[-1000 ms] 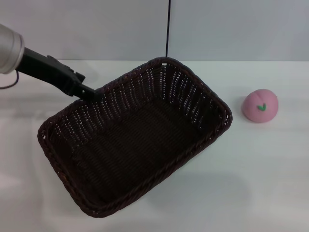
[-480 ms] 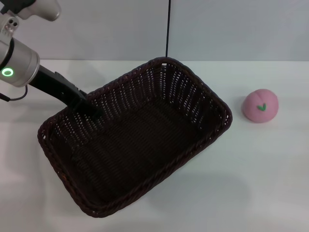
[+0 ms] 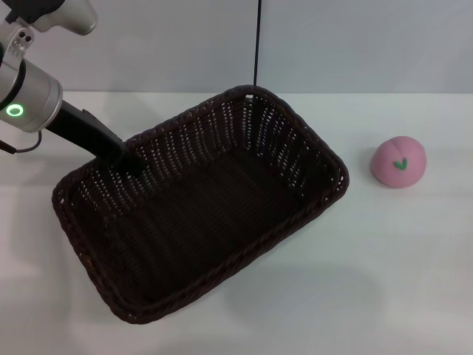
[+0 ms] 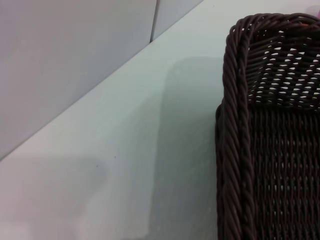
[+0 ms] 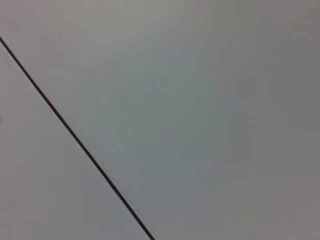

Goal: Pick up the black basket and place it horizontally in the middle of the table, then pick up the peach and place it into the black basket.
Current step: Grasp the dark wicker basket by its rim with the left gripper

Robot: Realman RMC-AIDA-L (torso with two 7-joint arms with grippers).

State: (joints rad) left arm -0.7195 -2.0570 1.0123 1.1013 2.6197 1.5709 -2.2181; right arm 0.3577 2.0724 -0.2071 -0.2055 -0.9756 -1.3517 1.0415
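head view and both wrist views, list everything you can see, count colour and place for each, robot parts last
black basket: one, very dark brown-black wicker, sitting diagonally on the table, nothing inside it; its braided rim also fills one side of the left wrist view.
peach: one, pink with a small green leaf mark, on the table to the basket's right, apart from it.
table: one, white, under everything.
wall: grey, behind the table; the right wrist view shows only a grey surface like it, crossed by a thin black line.
black line: one, thin, running vertically up the wall behind the basket's far corner.
left gripper: one, black, at the basket's far left rim, on a silver arm with a green ring light.
right gripper: not in view.
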